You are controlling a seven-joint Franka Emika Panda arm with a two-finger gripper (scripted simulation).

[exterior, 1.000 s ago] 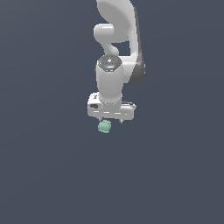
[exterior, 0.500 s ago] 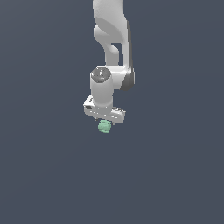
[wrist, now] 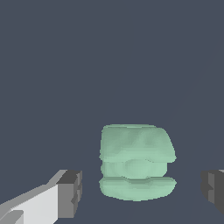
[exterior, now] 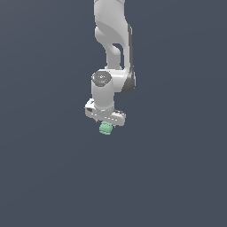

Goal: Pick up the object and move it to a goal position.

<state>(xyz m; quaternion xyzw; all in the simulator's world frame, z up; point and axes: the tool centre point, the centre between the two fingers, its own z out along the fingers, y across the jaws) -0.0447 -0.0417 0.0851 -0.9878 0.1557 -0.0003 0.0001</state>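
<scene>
The object (exterior: 105, 128) was a small mint-green block, roughly cube-shaped, with a lumpy, soft-looking surface. In the wrist view you could see the object (wrist: 136, 162) banded by horizontal ridges, three bulging layers stacked like cushions, the upper one broadest and gently dimpled. Its colour was matte and even, with no markings.

The gripper (exterior: 105, 125) was smooth white, a wide flat bar under a rounded cylindrical wrist, and the arm (exterior: 113, 40) rose from it in glossy white segments with a dark joint band at about 2 o'clock from the wrist. The fingertips (wrist: 70, 194) were dark grey, blocky pads on white fingers.

You would have found the block directly beneath the bar in the exterior view, at 6 o'clock from the wrist and much narrower than the bar. In the wrist view the jaws stood spread, one pad on each side of the block, with a clear strip of dark background between each pad and the green sides. Neither pad touched it. The surroundings were a plain dark slate grey (exterior: 44, 177) all round.
</scene>
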